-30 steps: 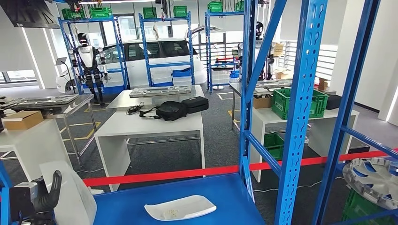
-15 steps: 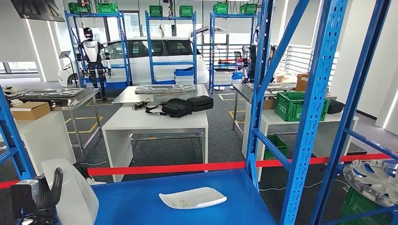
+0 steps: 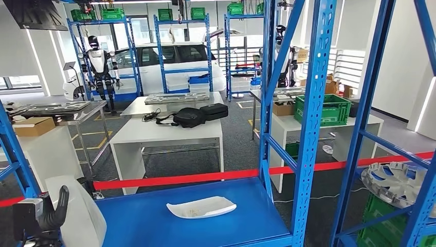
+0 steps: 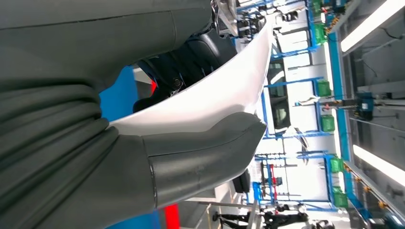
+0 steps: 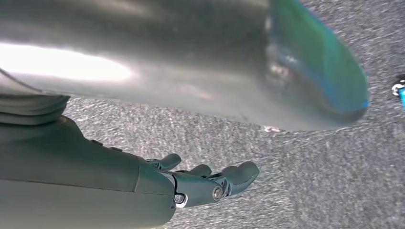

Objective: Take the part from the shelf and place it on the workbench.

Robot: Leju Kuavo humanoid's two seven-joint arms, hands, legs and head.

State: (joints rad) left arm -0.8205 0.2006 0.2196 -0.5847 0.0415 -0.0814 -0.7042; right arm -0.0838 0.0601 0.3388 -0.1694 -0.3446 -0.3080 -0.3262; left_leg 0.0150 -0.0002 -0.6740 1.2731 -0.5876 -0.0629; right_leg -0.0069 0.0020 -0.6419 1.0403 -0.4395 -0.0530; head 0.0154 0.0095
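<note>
The whole head view has swung since half a second ago, so the camera has moved, not the things: the blue steel shelf upright (image 3: 312, 118) now stands a little further left in the picture, and the flat white plastic part on the shelf (image 3: 201, 207) sits slightly left of where it was. That part lies flat near the middle of the blue shelf deck (image 3: 154, 221), apart from every edge.

The left hand (image 3: 46, 213), at the lower left, holds a second curved white panel (image 3: 77, 213) as it did in both earlier pictures; in the left wrist view the grey thumb (image 4: 200, 152) presses on one face of the panel (image 4: 224, 90), with dark fingers (image 4: 191, 52) behind it.

The right hand (image 5: 210, 179) hangs over grey carpet, fingers loosely apart and holding nothing.

A red strap (image 3: 180, 179) runs along the shelf's far edge. Beyond it is open carpet, then a white bench (image 3: 164, 135) carrying black bags (image 3: 193, 116). To the right, past the upright, a silver wheel cover (image 3: 398, 180) lies, probably on the neighbouring shelf bay.
</note>
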